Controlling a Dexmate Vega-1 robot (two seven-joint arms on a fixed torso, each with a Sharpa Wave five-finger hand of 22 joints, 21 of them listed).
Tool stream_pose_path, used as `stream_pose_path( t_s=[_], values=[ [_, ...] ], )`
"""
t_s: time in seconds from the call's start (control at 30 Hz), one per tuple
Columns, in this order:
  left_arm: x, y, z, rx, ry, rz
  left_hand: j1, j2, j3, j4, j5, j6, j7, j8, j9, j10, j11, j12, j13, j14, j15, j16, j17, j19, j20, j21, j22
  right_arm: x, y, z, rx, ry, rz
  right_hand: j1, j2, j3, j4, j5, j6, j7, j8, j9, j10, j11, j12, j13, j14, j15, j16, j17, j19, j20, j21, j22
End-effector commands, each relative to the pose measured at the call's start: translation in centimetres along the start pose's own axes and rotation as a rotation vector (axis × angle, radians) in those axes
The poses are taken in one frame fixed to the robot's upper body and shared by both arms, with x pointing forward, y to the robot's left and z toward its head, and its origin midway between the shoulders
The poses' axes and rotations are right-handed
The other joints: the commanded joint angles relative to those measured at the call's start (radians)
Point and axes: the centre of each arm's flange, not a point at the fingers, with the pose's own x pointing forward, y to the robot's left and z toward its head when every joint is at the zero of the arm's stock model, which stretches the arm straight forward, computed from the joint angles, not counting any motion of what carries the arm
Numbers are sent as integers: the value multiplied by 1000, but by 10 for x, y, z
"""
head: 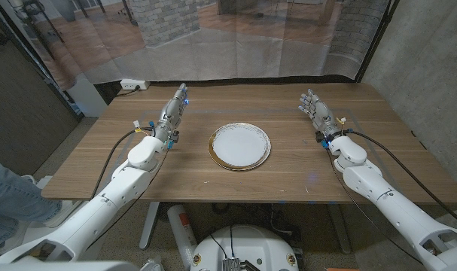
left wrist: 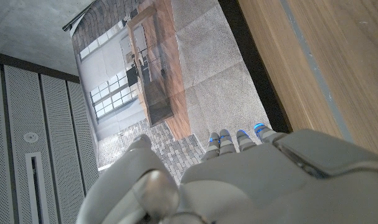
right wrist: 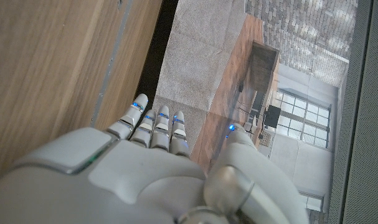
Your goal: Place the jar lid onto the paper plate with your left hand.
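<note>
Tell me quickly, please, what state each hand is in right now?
Left hand: open, fingers extended, holding nothing.
Right hand: open, fingers extended, holding nothing.

paper plate (head: 239, 146) alone mid-table | bare wood between it and each robot hand, left (head: 172, 115), right (head: 318, 114)

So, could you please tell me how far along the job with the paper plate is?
Nothing looks done yet: the paper plate sits bare at the middle of the wooden table, with no jar lid on it. Nothing is in hand either; the left robot hand and right robot hand wait either side of the plate, fingers extended and holding nothing. Finding, gripping and placing the lid all remain.
</note>
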Motion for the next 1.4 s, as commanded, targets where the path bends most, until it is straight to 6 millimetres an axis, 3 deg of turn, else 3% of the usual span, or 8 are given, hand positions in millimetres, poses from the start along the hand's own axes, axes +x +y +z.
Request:
stream_pose_path(
  t_s=[0.03, 1.4],
  values=[
    [-14, 5, 8, 46, -14, 8, 17, 2, 0, -5, 1, 8, 2, 7, 3, 5, 2, 4, 4, 6, 0, 6, 2, -60, 6, 7, 2, 1, -2, 2, -8, 3, 4, 9, 2, 3, -6, 3, 4, -2, 3, 3, 3, 0, -4, 4, 5, 0, -1, 2, 9, -11, -1, 4],
    [-54, 17, 26, 254, -113, 92, 52, 16, 4, -25, -8, 69, -7, 14, 4, 57, -15, 10, 4, 58, -10, 8, 2, -12, 12, 17, 2, 0, 0, 3, 2, -9, 1, 7, 3, 1, -10, 2, 11, -3, 5, 3, 14, -2, -2, 4, 14, 0, 0, 3, 19, -11, -17, 5]
  ],
)
